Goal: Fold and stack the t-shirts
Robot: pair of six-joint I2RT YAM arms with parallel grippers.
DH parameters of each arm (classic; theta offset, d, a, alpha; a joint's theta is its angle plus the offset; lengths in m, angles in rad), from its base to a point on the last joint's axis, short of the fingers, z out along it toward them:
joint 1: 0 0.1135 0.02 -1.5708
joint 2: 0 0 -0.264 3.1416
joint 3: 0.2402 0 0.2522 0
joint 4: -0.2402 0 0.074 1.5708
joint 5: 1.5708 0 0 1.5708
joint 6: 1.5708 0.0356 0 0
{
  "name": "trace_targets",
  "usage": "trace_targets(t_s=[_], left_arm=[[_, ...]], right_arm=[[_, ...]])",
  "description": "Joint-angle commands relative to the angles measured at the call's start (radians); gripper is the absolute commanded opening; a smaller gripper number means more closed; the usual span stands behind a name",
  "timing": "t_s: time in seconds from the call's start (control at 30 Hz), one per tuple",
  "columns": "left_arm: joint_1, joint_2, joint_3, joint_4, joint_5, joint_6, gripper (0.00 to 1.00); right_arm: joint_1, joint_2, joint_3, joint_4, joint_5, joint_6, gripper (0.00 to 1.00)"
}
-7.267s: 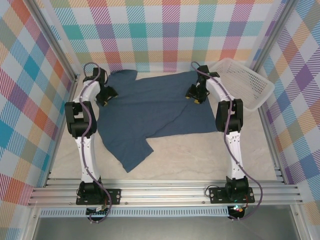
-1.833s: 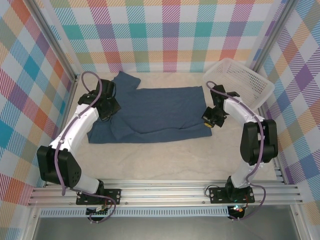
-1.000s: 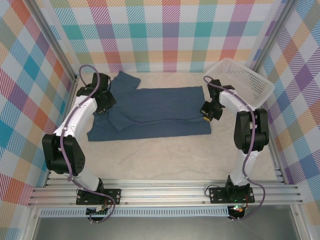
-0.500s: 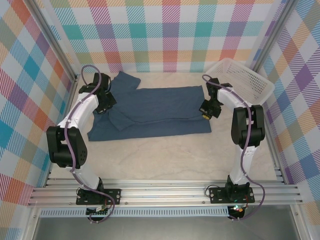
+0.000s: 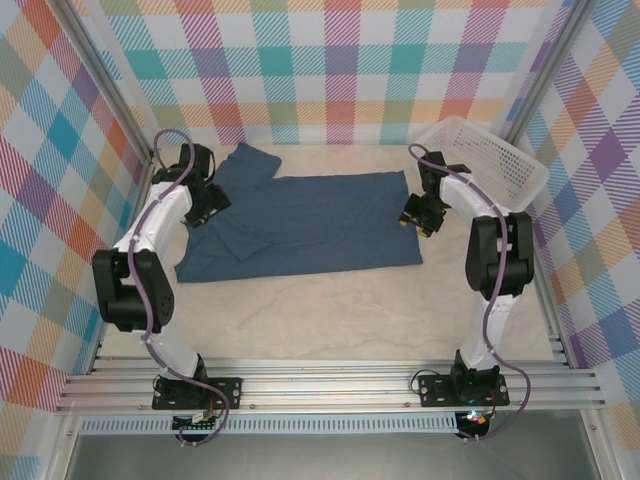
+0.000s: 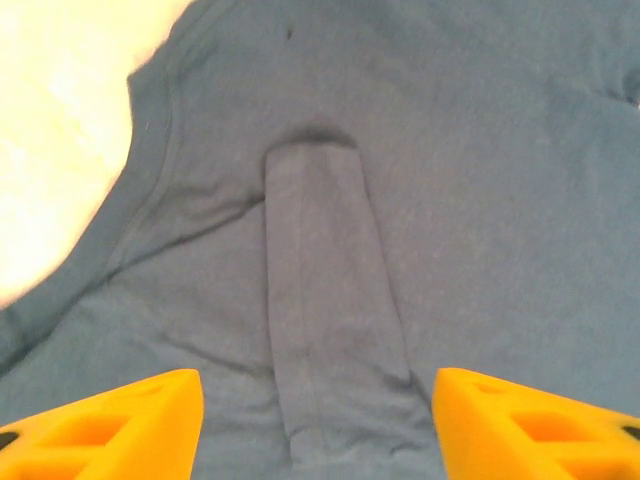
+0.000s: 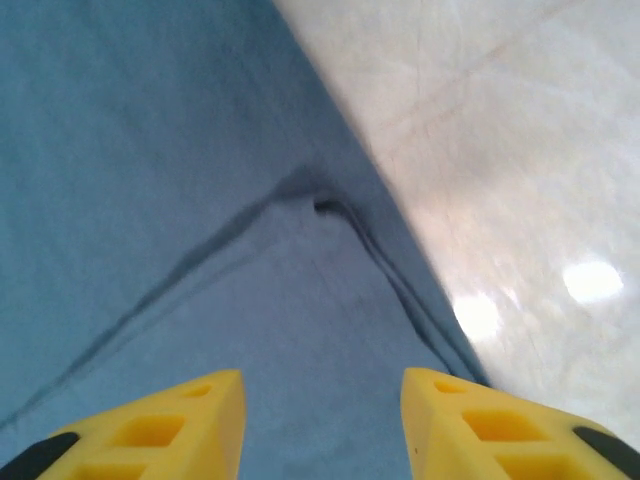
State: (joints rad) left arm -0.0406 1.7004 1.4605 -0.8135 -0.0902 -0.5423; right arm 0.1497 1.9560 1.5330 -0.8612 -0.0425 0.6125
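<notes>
T-shirt (image 5: 310,225) matt soft cloth (wrinkly); table (image 5: 330,310) smooth, glossy.

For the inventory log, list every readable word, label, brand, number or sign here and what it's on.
None readable: the t-shirt is plain navy with no print, the white basket shows no label, and the walls carry only a plaid pattern.

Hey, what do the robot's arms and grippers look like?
The left arm and right arm have white links with bulky black joints, and purple cables run along them. The gripper fingers are bright yellow blocks with recessed cut-outs.
</notes>
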Motion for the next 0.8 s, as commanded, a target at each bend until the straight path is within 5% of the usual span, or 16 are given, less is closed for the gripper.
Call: trace_targets(t_s=[0.0, 0.2, 0.3, 0.53, 0.77], left_arm=[[0.033, -0.119, -0.127, -0.061, 0.077, -0.085, 0.50], [0.178, -0.130, -0.322, 0.019, 0.241, -0.169, 0.14], [0.223, -0.067, -0.338, 0.084, 0.299, -0.172, 0.07], [0.232, 0.103, -0.317, 0.155, 0.302, -0.163, 0.05], [0.160, 0.117, -0.397, 0.184, 0.307, -0.169, 0.04]], right_arm=[[0.009, -0.129, -0.113, 0.032, -0.068, 0.000, 0.38], [0.091, -0.153, -0.241, 0.145, -0.133, 0.039, 0.23], [0.114, -0.084, -0.217, 0.153, -0.134, 0.032, 0.19], [0.095, 0.056, -0.141, 0.083, -0.057, 0.000, 0.19], [0.023, 0.074, -0.186, -0.029, 0.007, 0.022, 0.20]])
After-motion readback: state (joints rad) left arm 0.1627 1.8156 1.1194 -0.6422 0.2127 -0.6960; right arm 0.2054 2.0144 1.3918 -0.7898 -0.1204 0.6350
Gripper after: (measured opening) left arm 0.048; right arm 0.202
